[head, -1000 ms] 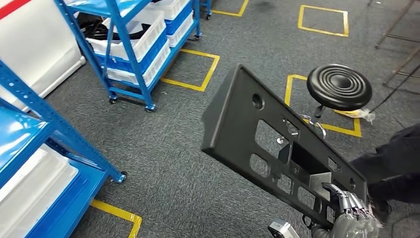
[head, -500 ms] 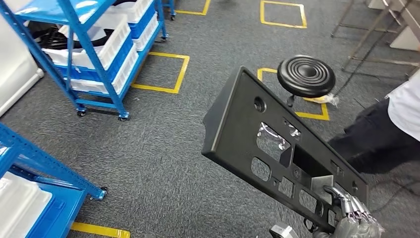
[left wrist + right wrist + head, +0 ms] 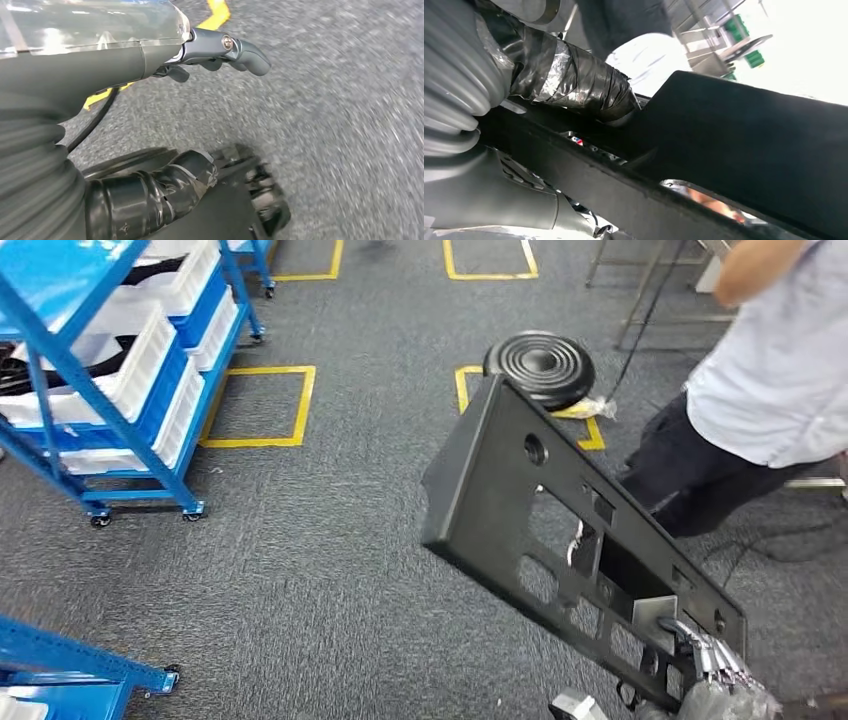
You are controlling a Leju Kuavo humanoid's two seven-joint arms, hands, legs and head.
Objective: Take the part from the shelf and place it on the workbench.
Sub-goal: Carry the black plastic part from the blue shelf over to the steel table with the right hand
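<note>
The right robot hand (image 3: 722, 685) grips the black plastic panel (image 3: 560, 530) at its lower end, with fingers (image 3: 700, 645) hooked over the edge beside a rectangular cutout. The panel is carried in the air above the grey carpet floor (image 3: 300, 580), tilted, its far end raised toward a black round stool (image 3: 540, 365). The panel has a round hole near the upper end and several rectangular openings along its length. In the right wrist view the panel (image 3: 744, 145) lies directly against the taped hand (image 3: 569, 80).

The left robot hand (image 3: 165, 192) hangs above the carpet; its fingers are stretched out and hold nothing.

A blue wheeled shelf rack (image 3: 110, 390) with white bins stands to the left, well apart from the panel. Yellow tape squares (image 3: 258, 405) mark the floor. A person (image 3: 760, 380) in a light shirt and dark trousers stands to the right, near the stool.
</note>
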